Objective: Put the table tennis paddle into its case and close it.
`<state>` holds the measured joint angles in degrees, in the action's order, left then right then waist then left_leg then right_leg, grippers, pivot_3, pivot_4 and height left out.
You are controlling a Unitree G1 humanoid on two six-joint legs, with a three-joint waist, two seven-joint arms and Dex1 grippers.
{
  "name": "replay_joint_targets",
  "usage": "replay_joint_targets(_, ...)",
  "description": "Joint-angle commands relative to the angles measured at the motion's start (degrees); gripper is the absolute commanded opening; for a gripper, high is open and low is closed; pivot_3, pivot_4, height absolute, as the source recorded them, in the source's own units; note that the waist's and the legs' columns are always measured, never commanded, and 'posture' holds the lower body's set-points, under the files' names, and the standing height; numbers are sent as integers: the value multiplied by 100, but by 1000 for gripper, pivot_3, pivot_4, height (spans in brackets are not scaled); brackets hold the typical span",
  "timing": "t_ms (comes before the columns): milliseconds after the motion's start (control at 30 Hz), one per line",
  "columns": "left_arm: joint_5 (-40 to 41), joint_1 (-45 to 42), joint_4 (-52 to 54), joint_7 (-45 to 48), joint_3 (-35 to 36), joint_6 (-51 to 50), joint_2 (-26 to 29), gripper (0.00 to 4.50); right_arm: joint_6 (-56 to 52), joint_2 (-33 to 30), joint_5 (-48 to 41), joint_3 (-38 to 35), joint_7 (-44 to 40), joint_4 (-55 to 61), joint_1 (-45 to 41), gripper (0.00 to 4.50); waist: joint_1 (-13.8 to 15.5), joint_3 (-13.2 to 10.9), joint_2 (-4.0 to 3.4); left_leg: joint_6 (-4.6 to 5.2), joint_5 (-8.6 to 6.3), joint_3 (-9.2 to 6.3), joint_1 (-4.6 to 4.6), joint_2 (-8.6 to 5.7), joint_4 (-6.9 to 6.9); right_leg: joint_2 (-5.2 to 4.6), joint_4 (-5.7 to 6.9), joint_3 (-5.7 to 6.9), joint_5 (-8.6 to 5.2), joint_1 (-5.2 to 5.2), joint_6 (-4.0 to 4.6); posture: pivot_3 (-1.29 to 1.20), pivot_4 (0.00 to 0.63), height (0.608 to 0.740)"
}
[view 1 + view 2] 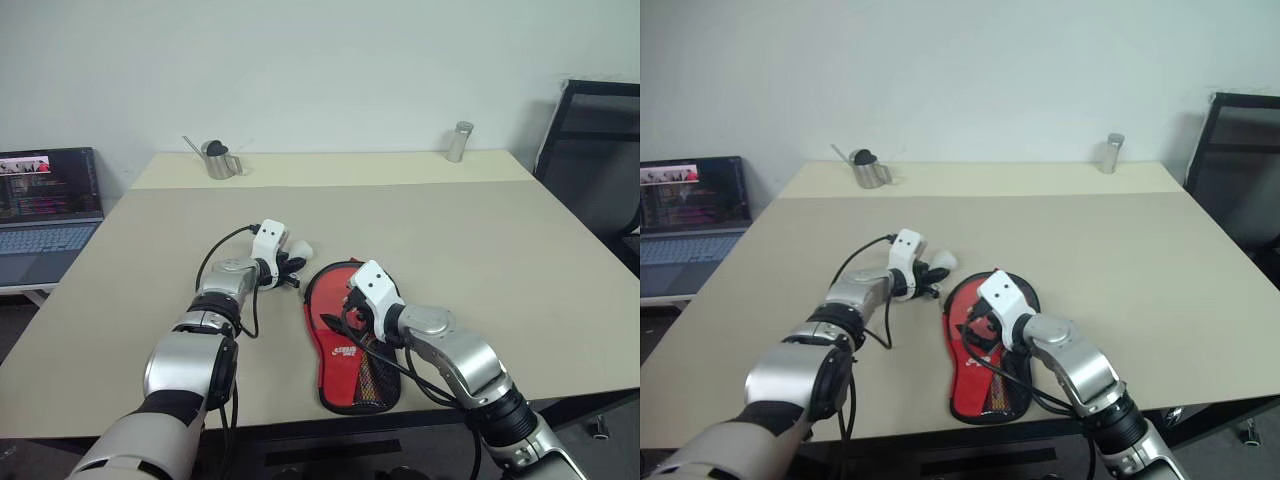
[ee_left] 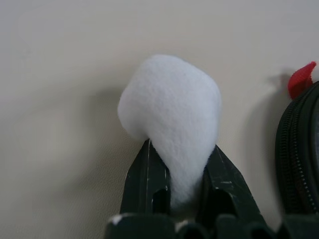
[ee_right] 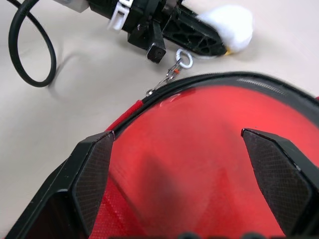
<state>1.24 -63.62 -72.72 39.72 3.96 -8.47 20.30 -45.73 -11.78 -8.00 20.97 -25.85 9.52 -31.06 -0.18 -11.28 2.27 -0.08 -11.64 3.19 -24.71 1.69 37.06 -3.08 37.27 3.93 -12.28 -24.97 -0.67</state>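
Observation:
The case [image 1: 340, 352] lies flat on the table near the front edge, red side up with its white logo and black mesh pocket. My right gripper [image 3: 177, 139] hovers open over the case's round end, fingers spread across the red surface inside the black zip rim [image 3: 239, 79]. The paddle is hidden from me. Just left of the case's top, my left gripper [image 2: 182, 149] is shut on a white fluffy ball [image 2: 172, 112]. A small metal ring on a chain [image 3: 183, 59] runs from the zip rim toward that gripper.
A metal pitcher [image 1: 217, 160] and a metal cylinder [image 1: 458, 141] stand at the table's far edge. A laptop [image 1: 45, 200] sits on a lower surface to the left. A black chair [image 1: 600, 170] stands at the right.

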Motion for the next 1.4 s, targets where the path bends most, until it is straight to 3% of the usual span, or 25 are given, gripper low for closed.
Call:
replay_joint_targets(33,71,114,185,326,66,-38,180,284,-101,17,54,-28,-5,-190,-86,4500,-9,1,1,0,0,1,0,0,0,0,0,0,1,0,2,0,150,740)
replay_joint_targets(367,-59,-332,427,1292,-112,80,526,284,-260,-224,194,-86,-35,-746,-53,4500,-12,7,11,0,0,3,1,0,3,0,6,-1,2,-1,4,0,150,740)
replay_joint_targets(833,-763,-1032,-267,-66,-401,1268,-128,284,-328,-343,263,-7,-52,-675,202,4500,12,22,29,0,1,2,2,-1,7,-1,7,-1,1,3,-2,0,150,740)
replay_joint_targets(1133,-1199,-1100,-458,-993,-480,1547,-360,284,-554,-490,247,62,-68,-333,384,4500,14,23,30,0,1,2,3,-1,8,-2,8,-1,-1,3,-6,0,150,740)
replay_joint_targets(1400,-1890,-1077,-530,-1541,-987,1973,-621,284,-756,-547,295,162,35,27,595,4500,16,25,32,0,1,3,3,-2,8,-3,8,-1,-1,4,-6,0,150,740)
